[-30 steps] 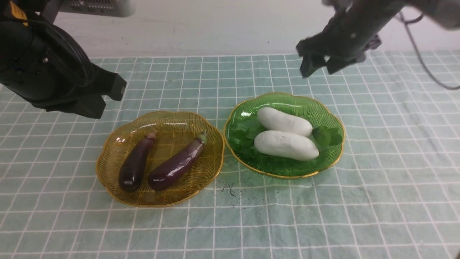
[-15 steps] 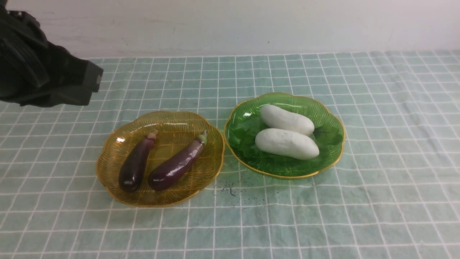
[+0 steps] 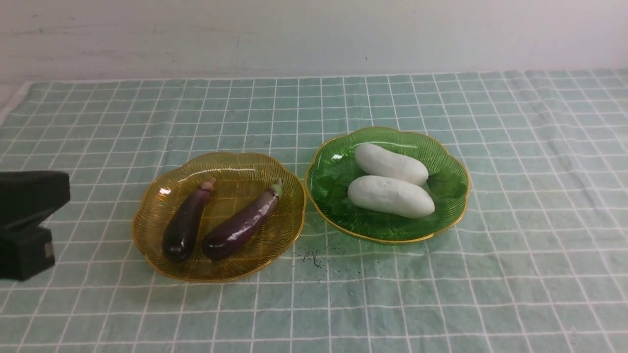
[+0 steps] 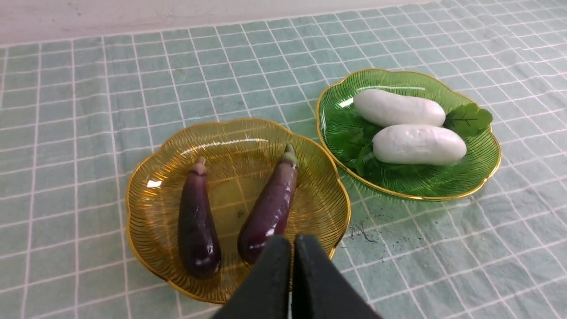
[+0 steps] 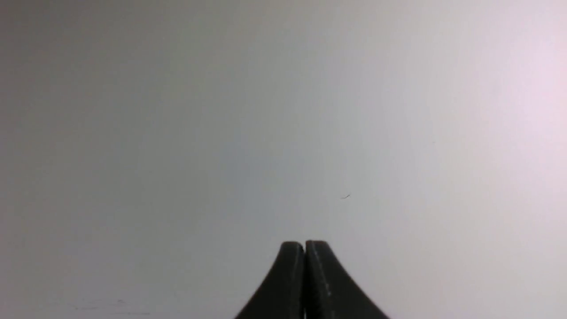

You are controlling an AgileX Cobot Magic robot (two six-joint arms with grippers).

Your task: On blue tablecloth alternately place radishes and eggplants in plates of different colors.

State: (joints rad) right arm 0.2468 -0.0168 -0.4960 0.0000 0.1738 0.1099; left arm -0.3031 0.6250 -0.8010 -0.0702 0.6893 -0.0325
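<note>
Two dark-purple eggplants (image 3: 185,223) (image 3: 243,223) lie side by side in the amber plate (image 3: 235,169). Two white radishes (image 3: 391,164) (image 3: 391,197) lie in the green plate (image 3: 382,228) to its right, both on the blue tablecloth (image 3: 515,274). The left wrist view shows the eggplants (image 4: 197,221) (image 4: 272,204), the radishes (image 4: 398,107) (image 4: 418,144) and both plates. My left gripper (image 4: 292,241) is shut and empty, and shows as a black shape at the far left edge (image 3: 34,215), apart from the amber plate. My right gripper (image 5: 304,246) is shut, empty, and faces a blank white surface.
A white wall (image 3: 314,34) runs along the back of the table. Small dark marks (image 3: 314,257) lie on the cloth between the plates at the front. The cloth's left edge (image 3: 12,100) shows at the back left.
My right arm has left the front view. My left arm has drawn back from the back left and now sits low at the left edge. The vegetables and plates have not moved.
</note>
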